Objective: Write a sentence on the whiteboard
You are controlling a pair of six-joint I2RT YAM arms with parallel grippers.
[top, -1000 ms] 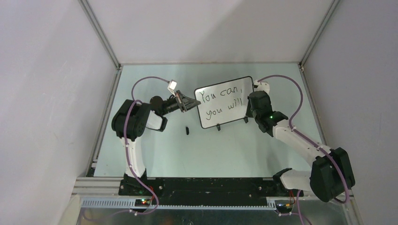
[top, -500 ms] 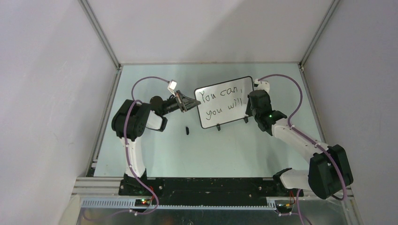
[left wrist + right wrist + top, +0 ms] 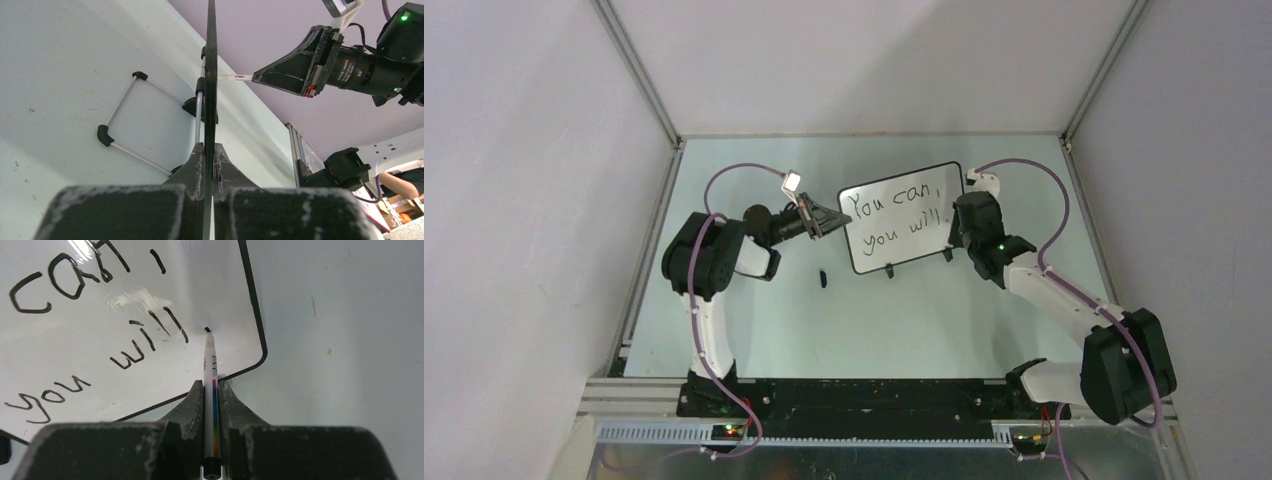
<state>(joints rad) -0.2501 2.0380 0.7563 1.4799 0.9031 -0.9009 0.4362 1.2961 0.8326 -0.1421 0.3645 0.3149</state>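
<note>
In the right wrist view we see the right gripper (image 3: 211,386) w/ its jaws clenched on a thin white marker (image 3: 209,357), which has a rainbow stripe along the barrel and sits btwn both fingers. The marker's black tip meets the face of the whiteboard (image 3: 200,290) just right of the word "will", near the board's lower right corner.

The left gripper (image 3: 209,150) is clamped onto the whiteboard's left edge. In the left wrist view the board appears edge-on, pinched btwn the two pads. A wire stand (image 3: 122,120) w/ black corner pieces runs out from the board's foot onto the table (image 3: 924,320).

The sentence (image 3: 892,222) is in two lines of thin black script, "You can," above and "you will" below, covering most of the board. We can't tell whether a full stop lies under the marker tip.

From above, the board stands mid-table toward the far side, tilted back so its face shows. The left arm is at its left edge and the right arm at its right. A small black object (image 3: 822,277) lies on the table near the left gripper, apart from the board.
</note>
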